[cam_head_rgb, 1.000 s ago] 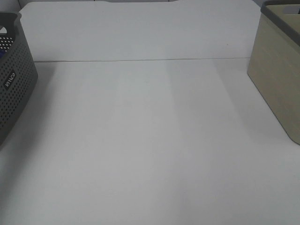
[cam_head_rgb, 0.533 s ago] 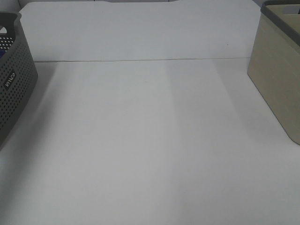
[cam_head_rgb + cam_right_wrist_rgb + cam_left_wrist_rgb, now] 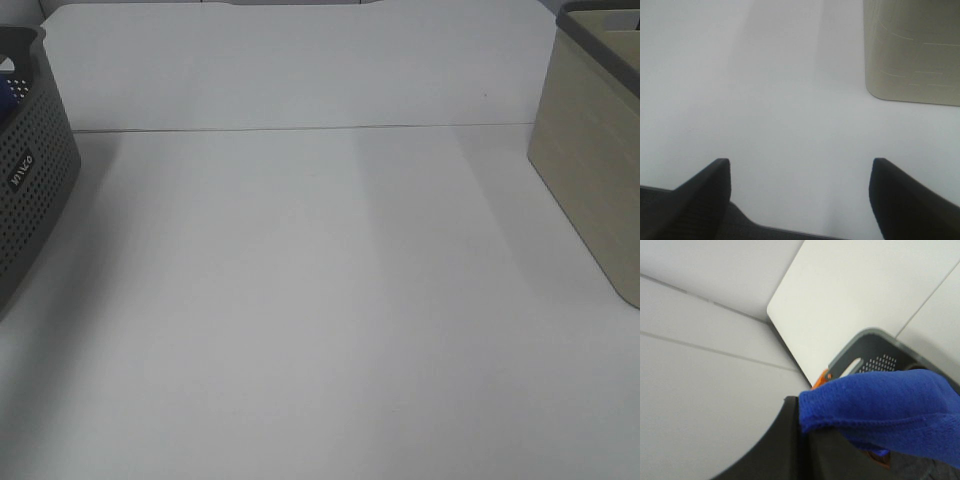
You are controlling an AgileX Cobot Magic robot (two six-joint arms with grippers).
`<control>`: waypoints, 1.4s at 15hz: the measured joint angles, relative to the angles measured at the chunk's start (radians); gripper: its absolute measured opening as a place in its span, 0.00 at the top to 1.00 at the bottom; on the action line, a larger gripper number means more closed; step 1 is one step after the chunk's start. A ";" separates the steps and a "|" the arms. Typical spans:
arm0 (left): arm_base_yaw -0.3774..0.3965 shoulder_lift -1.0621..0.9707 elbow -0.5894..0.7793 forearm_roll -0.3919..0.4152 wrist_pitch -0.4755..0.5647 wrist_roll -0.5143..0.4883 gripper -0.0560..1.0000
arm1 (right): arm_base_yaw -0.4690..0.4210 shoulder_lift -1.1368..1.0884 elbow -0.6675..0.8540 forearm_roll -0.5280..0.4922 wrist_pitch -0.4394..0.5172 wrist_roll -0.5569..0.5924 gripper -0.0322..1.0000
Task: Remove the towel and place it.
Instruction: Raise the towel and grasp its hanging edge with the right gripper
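Note:
The royal-blue towel [image 3: 880, 405] fills the lower right part of the left wrist view, bunched over the dark finger of my left gripper [image 3: 805, 435], which is shut on it just above the dark grey perforated basket [image 3: 865, 347]. From the high camera only a sliver of the towel [image 3: 5, 88] shows inside that basket [image 3: 30, 170] at the left edge, and neither arm appears there. My right gripper [image 3: 800, 185] hovers over bare white table, open, with nothing between its fingers.
A beige basket [image 3: 590, 170] with a grey rim stands at the right edge of the table, also near the right gripper [image 3: 912, 50]. A seam runs across the white table [image 3: 320, 300] toward the back.
At the high view's left edge, the blue patch inside the grey basket has risen toward the rim. The right gripper and both baskets have not moved.

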 joint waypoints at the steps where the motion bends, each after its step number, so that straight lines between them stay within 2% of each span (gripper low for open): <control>1: -0.040 0.000 -0.031 -0.025 -0.004 0.042 0.95 | 0.000 0.000 0.000 0.000 0.000 0.000 0.24; 3: -0.139 0.000 -0.071 -0.039 -0.037 0.077 0.95 | 0.000 0.000 0.000 0.000 0.000 0.000 0.24; 4: -0.220 -0.002 -0.079 -0.044 -0.083 0.082 0.95 | 0.000 0.000 0.000 0.000 0.000 0.000 0.24; 8: -0.394 -0.002 -0.079 -0.046 -0.073 0.122 0.95 | 0.000 0.000 0.000 0.000 0.000 0.000 0.24; 11: -0.476 -0.001 -0.079 -0.047 -0.055 0.154 0.95 | 0.000 0.001 -0.003 0.000 -0.009 -0.001 0.24; 12: -0.499 0.003 -0.079 -0.047 -0.042 0.165 0.95 | 0.000 0.017 -0.013 0.004 -0.035 -0.007 0.24; 13: -0.522 0.010 -0.079 -0.047 -0.022 0.192 0.95 | 0.000 0.056 -0.019 0.033 -0.101 -0.033 0.24; 14: -0.542 0.020 -0.079 -0.045 -0.010 0.231 0.95 | 0.000 0.099 -0.020 0.095 -0.195 -0.082 0.24; 15: -0.587 0.037 -0.079 -0.044 -0.006 0.271 0.95 | 0.000 0.215 -0.021 0.299 -0.418 -0.261 0.24; 16: -0.597 0.040 -0.079 -0.044 -0.006 0.276 0.95 | 0.000 0.246 -0.022 0.348 -0.456 -0.309 0.24; 17: -0.612 0.044 -0.079 -0.044 -0.006 0.279 0.95 | 0.000 0.327 -0.022 0.474 -0.535 -0.445 0.24; 19: -0.638 0.049 -0.079 -0.044 -0.006 0.281 0.95 | 0.000 0.492 -0.022 0.815 -0.634 -0.765 0.24; 20: -0.650 0.052 -0.079 -0.044 -0.007 0.283 0.95 | 0.000 0.538 -0.022 0.915 -0.640 -0.843 0.25; 21: -0.657 0.052 -0.079 -0.044 -0.007 0.284 0.95 | 0.000 0.623 -0.022 1.105 -0.637 -1.052 0.25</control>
